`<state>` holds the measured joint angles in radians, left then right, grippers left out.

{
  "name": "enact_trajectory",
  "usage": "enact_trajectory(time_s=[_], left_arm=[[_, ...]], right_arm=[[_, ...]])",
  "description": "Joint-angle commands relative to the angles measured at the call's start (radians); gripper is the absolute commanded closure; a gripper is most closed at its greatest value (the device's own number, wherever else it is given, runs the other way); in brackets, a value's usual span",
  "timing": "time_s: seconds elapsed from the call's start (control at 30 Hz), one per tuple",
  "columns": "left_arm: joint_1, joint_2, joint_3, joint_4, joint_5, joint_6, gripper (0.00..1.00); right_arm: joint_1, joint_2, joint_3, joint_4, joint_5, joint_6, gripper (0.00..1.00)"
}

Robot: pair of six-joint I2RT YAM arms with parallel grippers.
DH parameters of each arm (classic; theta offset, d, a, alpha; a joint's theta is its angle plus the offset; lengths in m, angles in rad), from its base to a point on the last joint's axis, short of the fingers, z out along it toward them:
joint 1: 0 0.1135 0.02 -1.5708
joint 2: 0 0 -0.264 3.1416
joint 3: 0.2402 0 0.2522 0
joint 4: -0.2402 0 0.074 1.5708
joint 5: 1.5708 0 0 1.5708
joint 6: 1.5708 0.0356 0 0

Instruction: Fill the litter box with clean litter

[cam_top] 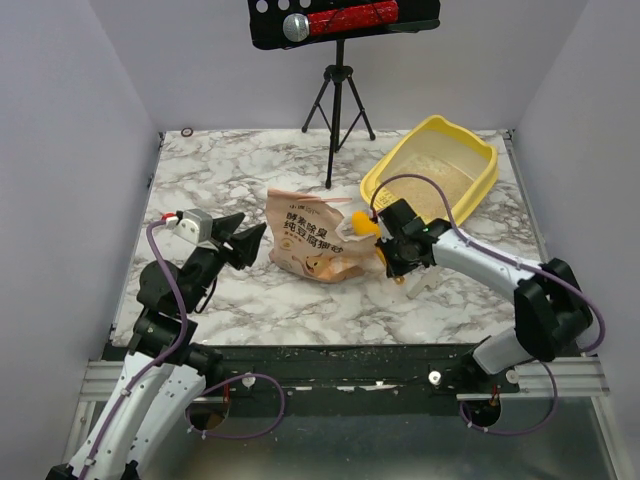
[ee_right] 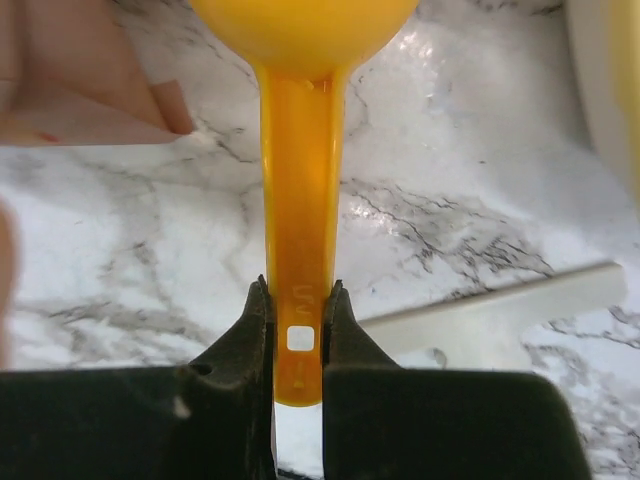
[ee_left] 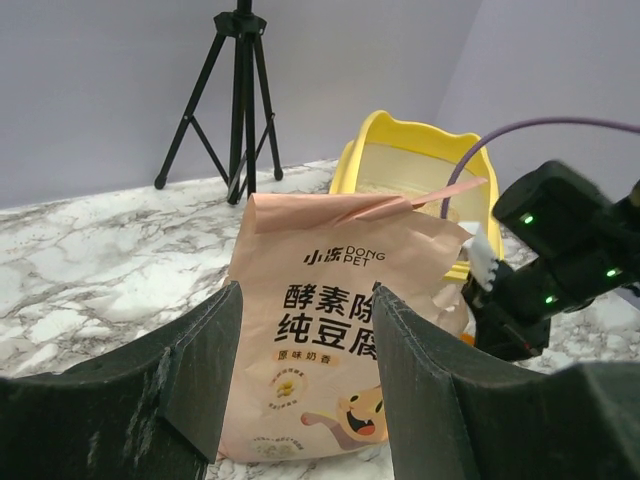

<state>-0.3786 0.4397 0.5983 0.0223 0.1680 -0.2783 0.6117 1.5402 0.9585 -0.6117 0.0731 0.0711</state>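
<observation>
While tight on the yellow scoop [ee_right: 300,200], right claw [ee_right: 298,295] beside paper bag [cam_top: 305,240] — left claw [ee_left: 307,300] wide.

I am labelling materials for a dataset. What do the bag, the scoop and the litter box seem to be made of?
Bag: likely matte paper, tan, creased and folded at the top.
Scoop: probably plastic, orange-yellow, smooth and slightly translucent.
Litter box: apparently moulded plastic, yellow, smooth rim with rounded corners.

bright even diffuse light, soft faint shadows, scoop [ee_right: 300,200] slightly blurred in right wrist view
</observation>
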Motion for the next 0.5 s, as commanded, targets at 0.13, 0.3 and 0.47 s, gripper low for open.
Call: enact_trajectory(time_s=[0.13,0.3,0.47], left_arm=[[0.014,0.022,0.017,0.014,0.059,0.005,0.36],[0.015,0.047,0.038,0.016,0.155,0.027,0.35],[0.015,0.122,0.11,0.004,0.3,0.073,0.35]], right_arm=[[0.016,-0.262,0.135,-0.178,0.002,0.055,1.0],[0.016,-0.393,0.149,-0.192,0.028,0.073,1.0],[0.016,-0.512,0.187,-0.172,-0.186,0.047,1.0]])
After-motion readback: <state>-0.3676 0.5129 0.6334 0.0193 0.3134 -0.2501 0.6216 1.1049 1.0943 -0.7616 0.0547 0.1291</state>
